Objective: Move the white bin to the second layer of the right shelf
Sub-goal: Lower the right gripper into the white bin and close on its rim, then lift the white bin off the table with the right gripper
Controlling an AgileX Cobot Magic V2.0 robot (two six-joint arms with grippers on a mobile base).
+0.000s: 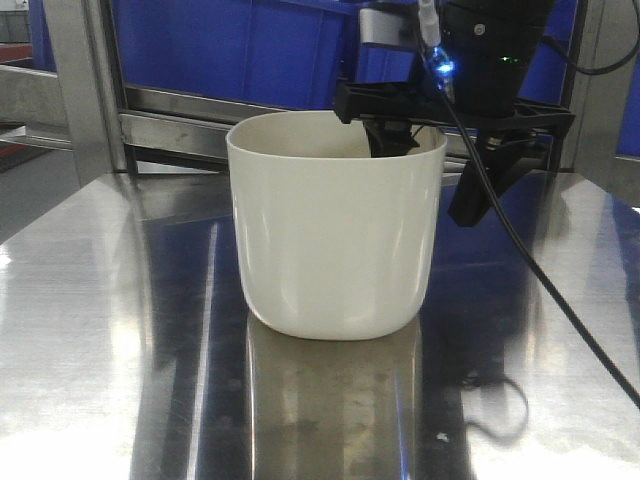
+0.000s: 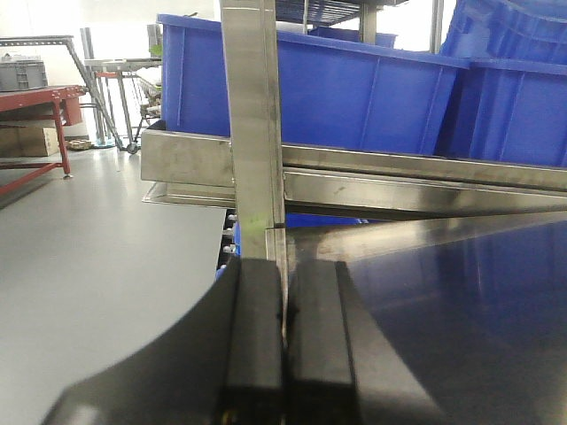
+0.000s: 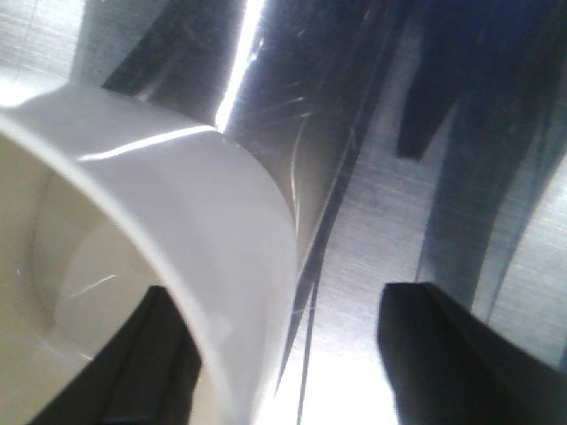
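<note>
The white bin (image 1: 335,230) stands upright on the shiny steel table (image 1: 100,330), and I can see nothing in it. My right gripper (image 1: 437,165) is open and straddles the bin's right wall at the rim. One finger is inside and the other hangs outside, clear of the wall. In the right wrist view the bin's wall (image 3: 204,204) runs between the two dark fingers of that gripper (image 3: 283,301). My left gripper (image 2: 283,266) is shut on nothing, low beside the table's edge. I cannot make out the right shelf second layer in these views.
A steel rack rail (image 1: 170,130) runs behind the table with blue crates (image 1: 230,50) on it. In the left wrist view an upright steel post (image 2: 252,133) stands just ahead, with blue crates (image 2: 354,97) on the rack behind. A black cable (image 1: 560,300) trails down from the right arm.
</note>
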